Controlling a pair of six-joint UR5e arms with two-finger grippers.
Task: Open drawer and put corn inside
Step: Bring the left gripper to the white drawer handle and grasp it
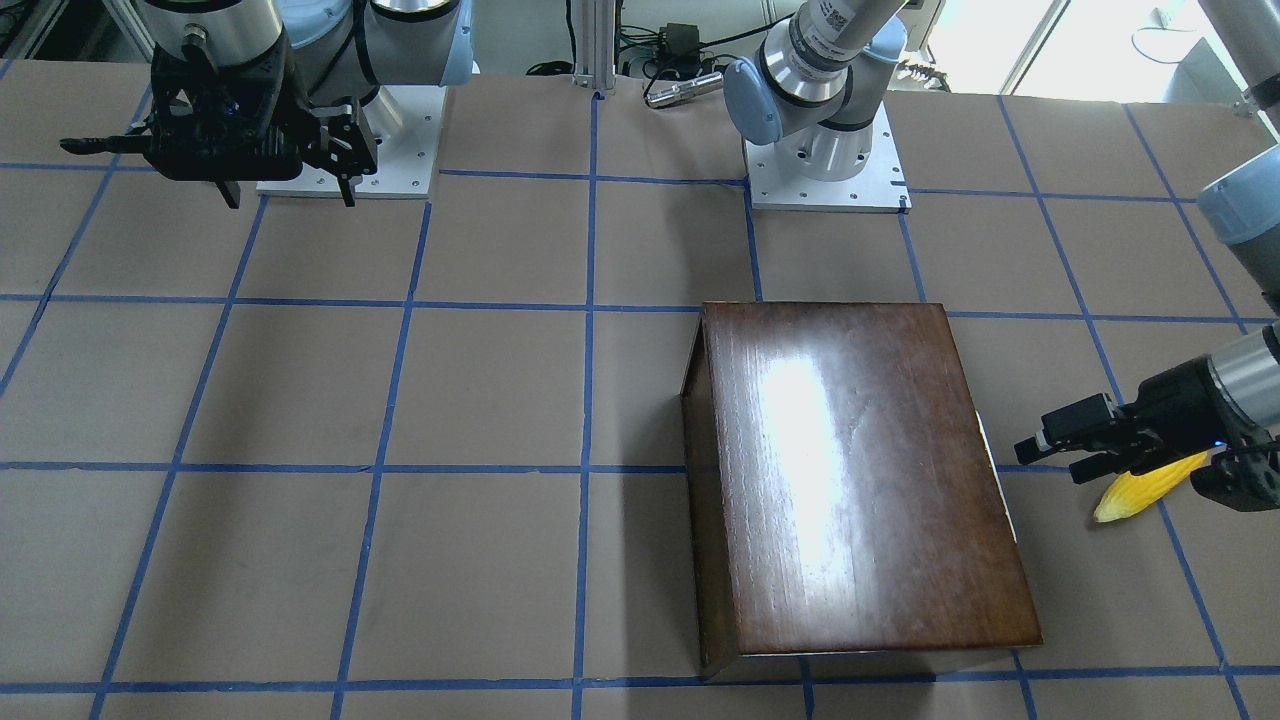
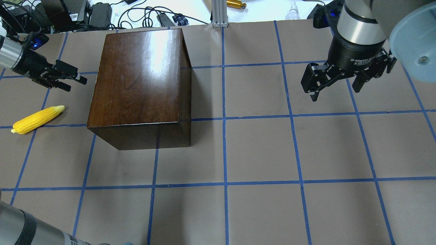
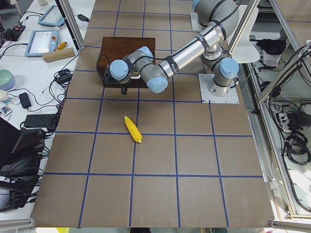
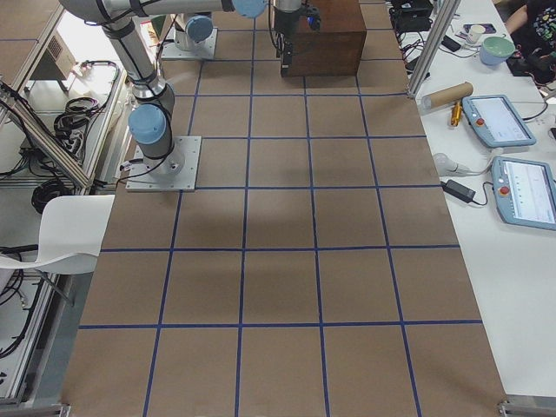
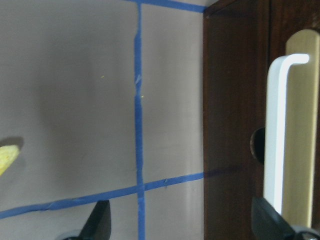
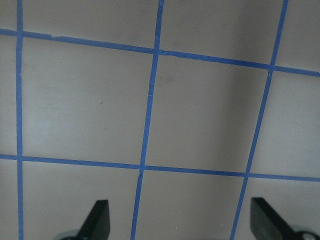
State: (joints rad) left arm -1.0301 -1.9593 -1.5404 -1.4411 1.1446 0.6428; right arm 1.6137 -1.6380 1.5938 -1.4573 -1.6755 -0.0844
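On the tabletop (image 2: 259, 149), seen from overhead, the dark-brown box (image 2: 136, 78) stands left of centre, and we judge the task barely begun. The drawer (image 5: 235, 100) looks fully shut in the box's 9 o'clock face. In the left wrist view its pale bar handle (image 5: 277, 135) sits on a brass plate, untouched. The left fingers (image 2: 68, 69) hang spread wide with nothing between them, just beside that face at the box's 9 o'clock and aimed toward it, so we read the step in hand as the approach to the handle. The corn (image 2: 38, 119) lies flat at about 8 o'clock from the box, apart from both the box and the fingers. Everything is left to do: grip the handle, pull the drawer out, pick up the corn and lay it inside. The right fingers (image 2: 310, 86) also gape wide and empty, well apart at the box's 3 o'clock over bare tabletop and clear of the work. Beyond the 12 o'clock edge we see cables, an aluminium post (image 2: 219, 13) and a brass-coloured cylinder (image 2: 236, 4), none in reach. Our one concern is the corn: it rests near the line along which the drawer would slide out toward 9 o'clock, and could be nudged.
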